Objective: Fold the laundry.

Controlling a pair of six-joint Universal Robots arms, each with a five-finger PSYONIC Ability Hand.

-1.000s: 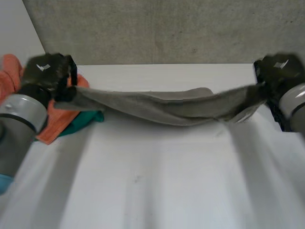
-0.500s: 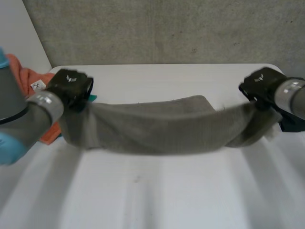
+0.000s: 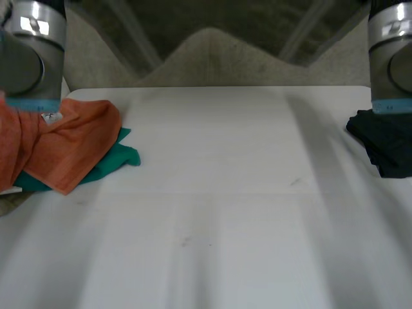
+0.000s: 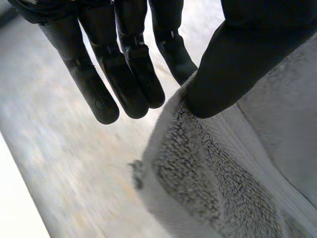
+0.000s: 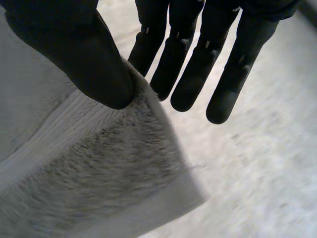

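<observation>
Progress: early, by my reading. You have the towel (image 4: 223, 188) in the air and no fold made in it yet.
Left hand (image 4: 124, 64): thumb and one finger pinch a towel corner; the other fingers hang straight.
Right hand (image 5: 74, 54): the same pinch on the far corner (image 5: 163, 198).
Towel: off the tabletop (image 3: 225, 212), strung toward 12 o'clock between the raised left arm (image 3: 32, 58) and right arm (image 3: 391, 58).
Left to do: lay it flat and fold it. Then take the orange cloth (image 3: 71, 145) at 9 o'clock and the teal cloth (image 3: 116, 161) under it; the black cloth (image 3: 386, 145) at 3 o'clock is already folded. The orange and teal ones are crumpled.
Containers: none to log; the waiting cloths lie loose on the tabletop.
</observation>
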